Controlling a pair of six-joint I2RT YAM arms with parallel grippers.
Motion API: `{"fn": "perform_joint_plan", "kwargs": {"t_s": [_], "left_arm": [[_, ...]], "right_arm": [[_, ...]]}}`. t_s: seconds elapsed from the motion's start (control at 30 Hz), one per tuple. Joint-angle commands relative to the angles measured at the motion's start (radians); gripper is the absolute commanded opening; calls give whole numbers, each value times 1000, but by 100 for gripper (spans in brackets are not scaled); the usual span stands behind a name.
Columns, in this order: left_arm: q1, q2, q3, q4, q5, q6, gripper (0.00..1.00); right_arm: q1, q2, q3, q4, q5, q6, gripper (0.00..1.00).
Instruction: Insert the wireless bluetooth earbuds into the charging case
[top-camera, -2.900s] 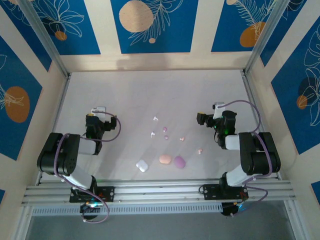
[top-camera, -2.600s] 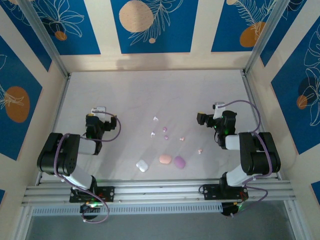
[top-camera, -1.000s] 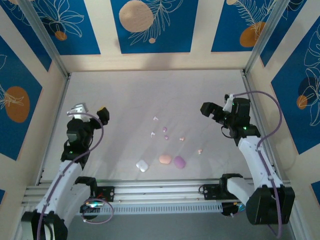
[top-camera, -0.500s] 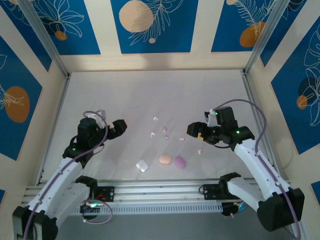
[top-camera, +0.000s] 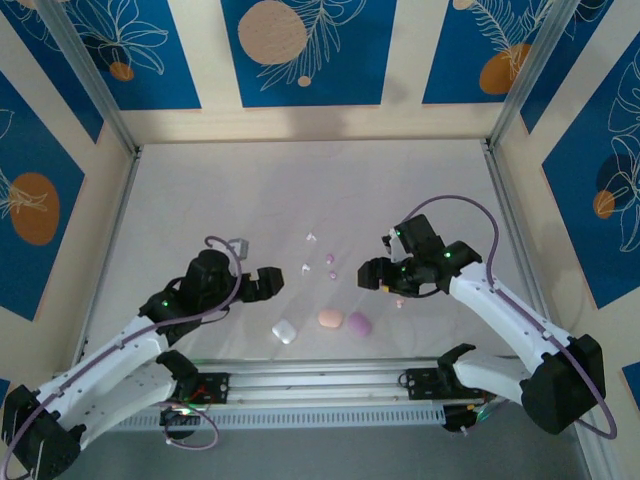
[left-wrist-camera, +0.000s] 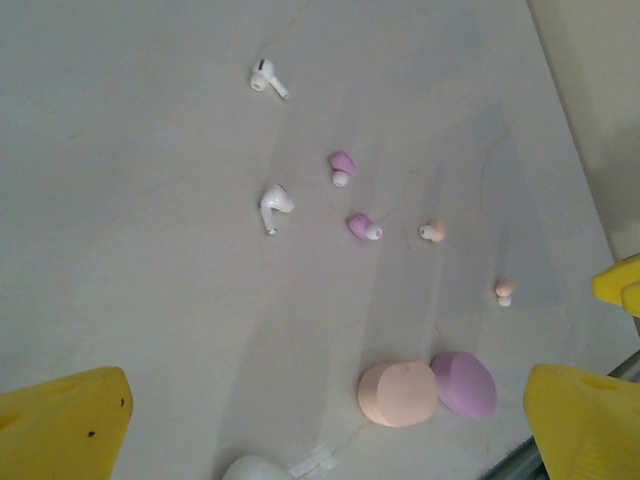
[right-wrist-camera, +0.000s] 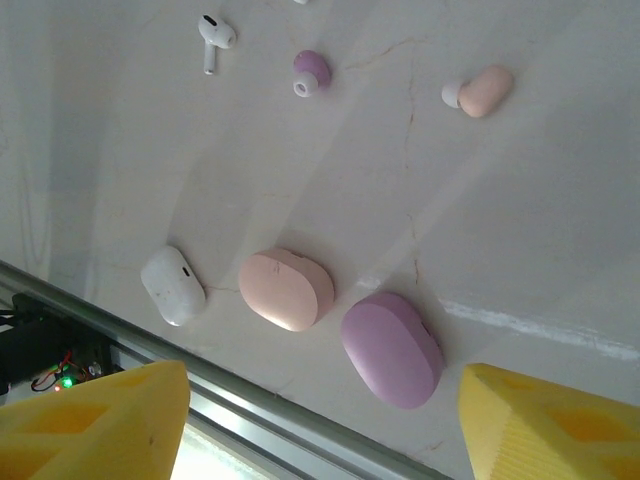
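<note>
Several tiny earbuds lie loose mid-table: two white (left-wrist-camera: 273, 203) (left-wrist-camera: 264, 78), two lilac (left-wrist-camera: 342, 165) (left-wrist-camera: 363, 227) and two pink (left-wrist-camera: 431, 231) (left-wrist-camera: 503, 290). Nearer the front edge three closed charging cases sit in a row: white (top-camera: 284, 331), pink (top-camera: 330, 318) and purple (top-camera: 359, 323). My left gripper (top-camera: 255, 265) hovers left of the buds, open and empty, its yellow fingers (left-wrist-camera: 60, 425) wide apart. My right gripper (top-camera: 382, 257) hangs open over the pink bud (right-wrist-camera: 480, 92), above the purple case (right-wrist-camera: 392, 348) and pink case (right-wrist-camera: 287, 288), holding nothing.
The pale table (top-camera: 220, 190) is walled by blue-and-cream panels on three sides. An aluminium rail (top-camera: 320, 380) runs along the near edge just in front of the cases. The cases and buds cluster between the two arms.
Both arms have swung inward from the table's sides toward the buds and cases. The right jaws have narrowed somewhat; the buds and cases have not moved.
</note>
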Motion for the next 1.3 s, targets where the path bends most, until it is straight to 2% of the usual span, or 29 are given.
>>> {"fn": "perform_joint_plan", "kwargs": {"t_s": [0.0,0.27,0.5,0.67,0.73,0.8,0.9,1.07,1.27], "left_arm": [[-39,-5,11,23,-53,-20,100],[-43,69,20,110,-28,27,100],[-42,85,12,148,-30,68,100],[-41,100,-10,206,-34,92,100],[-41,119,-11,234,-36,98,100],[-41,140,-2,252,-32,109,100],[-41,165,15,252,-42,126,100],[-40,162,27,219,-80,153,100],[-39,118,5,205,-124,174,100]], "right_arm": [[18,-19,-16,-44,6,30,70],[23,-73,-58,-69,12,32,70],[8,-170,-97,-89,77,30,70],[-6,-205,-126,-91,48,22,70],[-6,-202,-145,-66,-3,13,70],[-5,-177,-167,-18,-78,6,70],[24,-98,-166,35,-99,1,70],[89,11,-157,88,-39,-13,71],[183,72,-181,151,96,11,75]]}}
